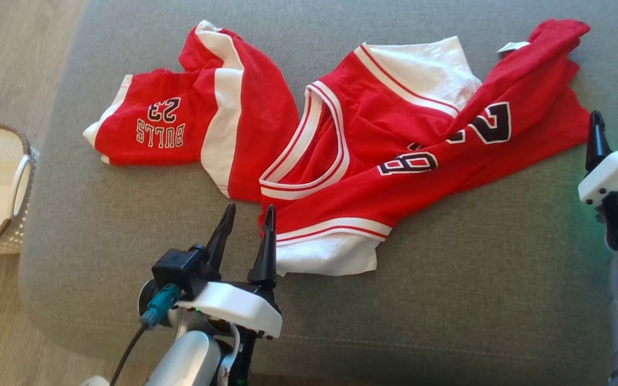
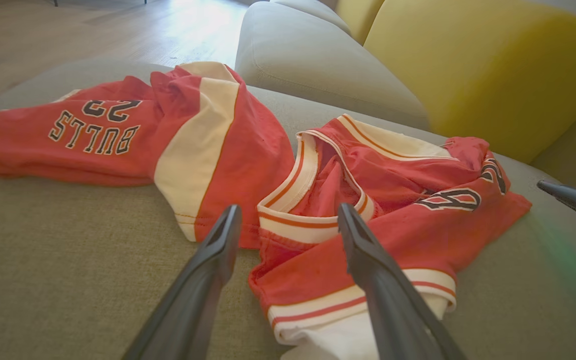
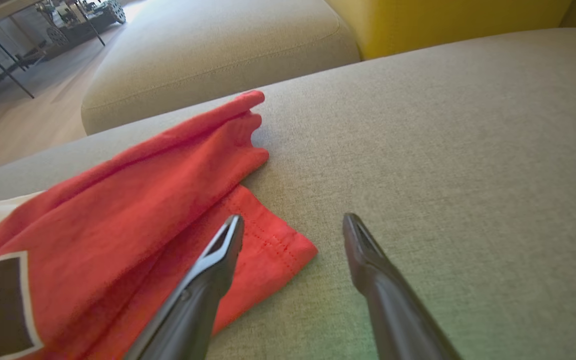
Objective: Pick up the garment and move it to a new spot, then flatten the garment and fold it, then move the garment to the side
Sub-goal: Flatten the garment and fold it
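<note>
Nearest you, your left gripper (image 1: pixel 250 209) stands at the near hem of the red jersey (image 1: pixel 395 161), fingers spread and holding nothing; whether a tip touches the cloth cannot be told; your right gripper (image 1: pixel 616 122) sits at the jersey's right edge, also spread and empty, one finger over its red corner; the jersey lies crumpled on the grey cushion (image 1: pixel 448 311); the red shorts (image 1: pixel 169 128) lie just left of the jersey; a white basket (image 1: pixel 19 182) stands farther left; a yellow cushion (image 2: pixel 468 65) rises beyond the jersey.
</note>
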